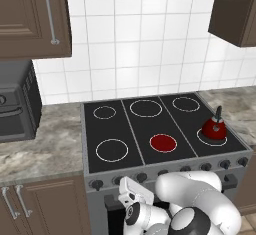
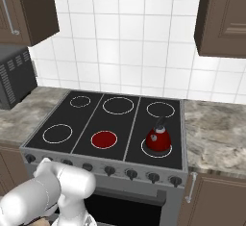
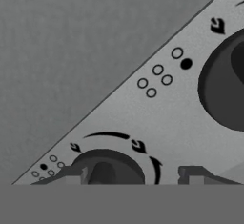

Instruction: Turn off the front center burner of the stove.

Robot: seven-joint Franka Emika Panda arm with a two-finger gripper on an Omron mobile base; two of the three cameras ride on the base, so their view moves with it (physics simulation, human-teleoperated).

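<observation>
The front center burner (image 1: 163,142) is glowing solid red on the stove (image 1: 125,129), beside a red kettle (image 1: 215,127). In the hand view the fingers (image 3: 76,174) are standing spread either side of a dark knob (image 3: 112,170), not yet pinching it. They should be centring squarely before turning. Marbled tabletop (image 1: 45,139) and white tiles (image 1: 140,44) are surrounding the cooktop.
</observation>
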